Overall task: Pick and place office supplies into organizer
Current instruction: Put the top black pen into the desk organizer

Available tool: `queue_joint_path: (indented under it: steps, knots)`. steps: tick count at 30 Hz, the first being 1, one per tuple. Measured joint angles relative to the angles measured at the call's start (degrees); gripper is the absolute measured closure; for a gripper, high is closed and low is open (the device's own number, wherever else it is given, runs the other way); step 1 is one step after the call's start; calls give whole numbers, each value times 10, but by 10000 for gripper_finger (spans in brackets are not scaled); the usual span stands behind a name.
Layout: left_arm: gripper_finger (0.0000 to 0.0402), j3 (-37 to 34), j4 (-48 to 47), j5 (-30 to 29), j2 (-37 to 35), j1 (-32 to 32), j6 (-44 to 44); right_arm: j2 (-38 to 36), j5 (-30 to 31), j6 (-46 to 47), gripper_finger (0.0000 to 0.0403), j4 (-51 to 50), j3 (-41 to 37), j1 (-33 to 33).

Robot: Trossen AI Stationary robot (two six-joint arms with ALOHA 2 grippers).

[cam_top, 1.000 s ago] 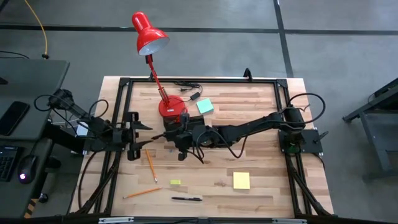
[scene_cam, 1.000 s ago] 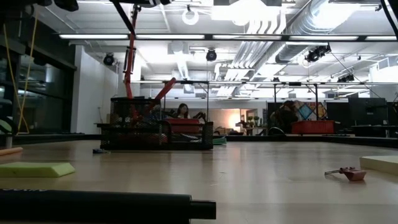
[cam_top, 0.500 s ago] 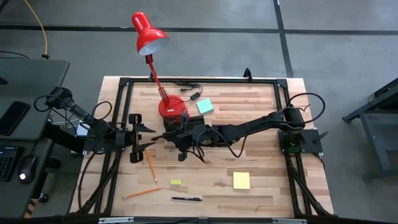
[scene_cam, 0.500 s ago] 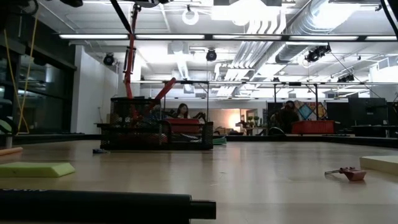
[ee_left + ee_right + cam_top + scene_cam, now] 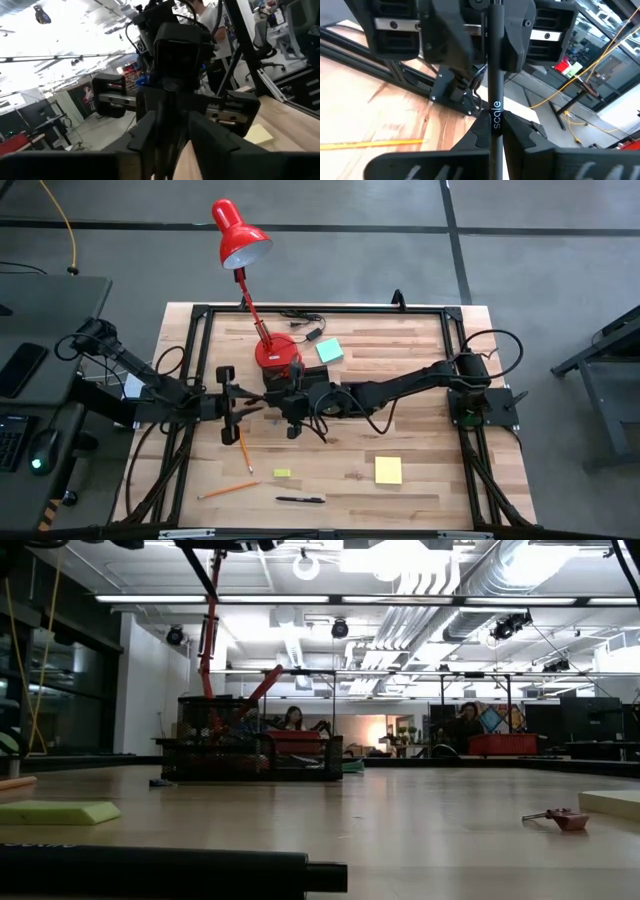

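- Grey concrete floor [image 5: 330, 205] around the wooden table [image 5: 420, 470], crossed by dark seams.
- A dark desk [image 5: 45, 310] beside it holds a phone [image 5: 20, 368] and a mouse [image 5: 42, 450].
- Beyond: white ceiling ducts [image 5: 470, 580], strip lights [image 5: 300, 600], 2 seated people [image 5: 294, 718].

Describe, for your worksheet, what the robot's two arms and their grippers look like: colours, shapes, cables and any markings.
Both arms are dark, slim and jointed. The left arm and the right arm each trail looping black cables. Each ends in a boxy black gripper: the left gripper and the right gripper. Seen in the right wrist view, the left gripper's body has silver bars with screws and ribbed grilles. No markings show on the arms.
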Motion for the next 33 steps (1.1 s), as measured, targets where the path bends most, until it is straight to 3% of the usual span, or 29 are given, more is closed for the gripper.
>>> queue_joint_path:
  steps: [6, 11, 16, 18, 21, 26, 29, 33]
  knots:
    - [367, 0, -7, -1, -3, 0, 6, 0, -2, 2, 403, -5, 0, 2]
    - [370, 1, -21, -12, -7, -1, 20, 1, 1, 2, 401, -8, 0, 3]
    - [372, 0, -91, -28, -49, -1, 21, 0, 1, 30, 373, -65, 3, 4]
    - [372, -1, -118, -23, -77, -2, 12, -2, -31, 58, 361, -102, -2, 6]
    - [372, 0, -152, -36, -121, -1, 8, 1, -76, 80, 349, -102, -35, 6]
    - [372, 0, -213, -25, -178, -1, 2, -35, -45, 98, 350, -12, -127, 16]
    - [372, 0, -258, -64, -203, 0, 0, -48, -53, 118, 352, 37, -190, 22]
    - [372, 0, -273, -92, -210, 0, 4, -73, -19, 134, 350, 111, -258, 31]
